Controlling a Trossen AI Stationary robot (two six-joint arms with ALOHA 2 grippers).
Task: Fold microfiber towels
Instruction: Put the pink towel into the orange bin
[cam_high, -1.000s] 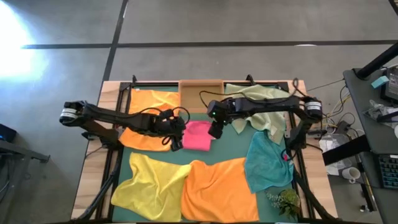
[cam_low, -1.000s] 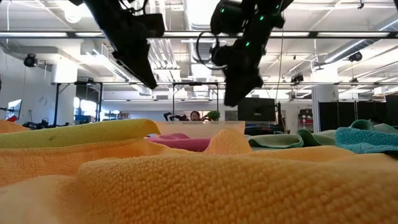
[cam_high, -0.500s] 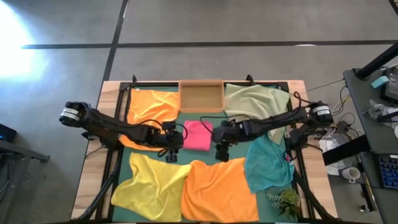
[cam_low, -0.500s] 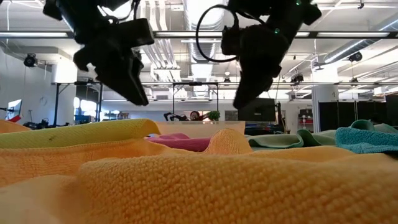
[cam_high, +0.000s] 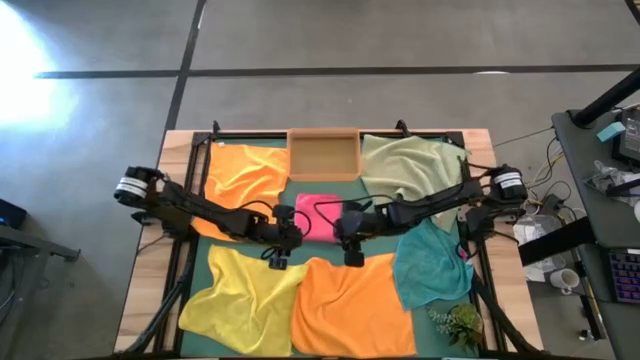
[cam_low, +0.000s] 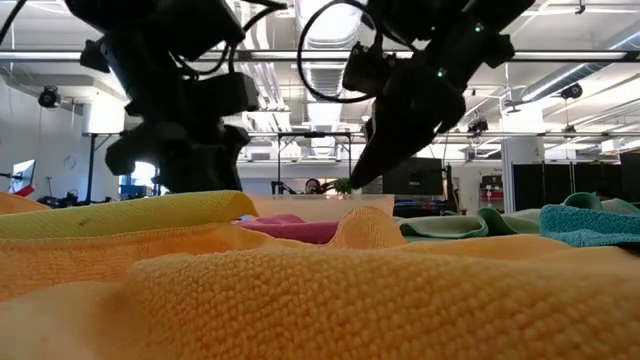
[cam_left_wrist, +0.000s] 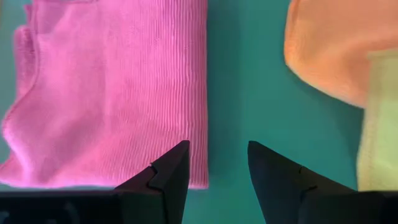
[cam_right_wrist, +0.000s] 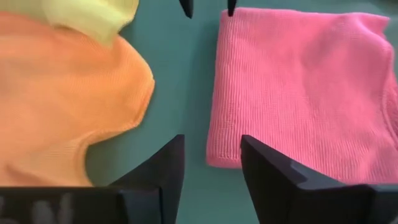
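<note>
While the high view shows only dark arms meeting at the folded hot pink towel (cam_high: 318, 218) mid-desk, the wrist views reveal each end effector spread: the left end effector (cam_left_wrist: 217, 165) and right end effector (cam_right_wrist: 211, 160) each straddle a near corner of its edge. From low, the right end effector's tip shows above the towels.
</note>
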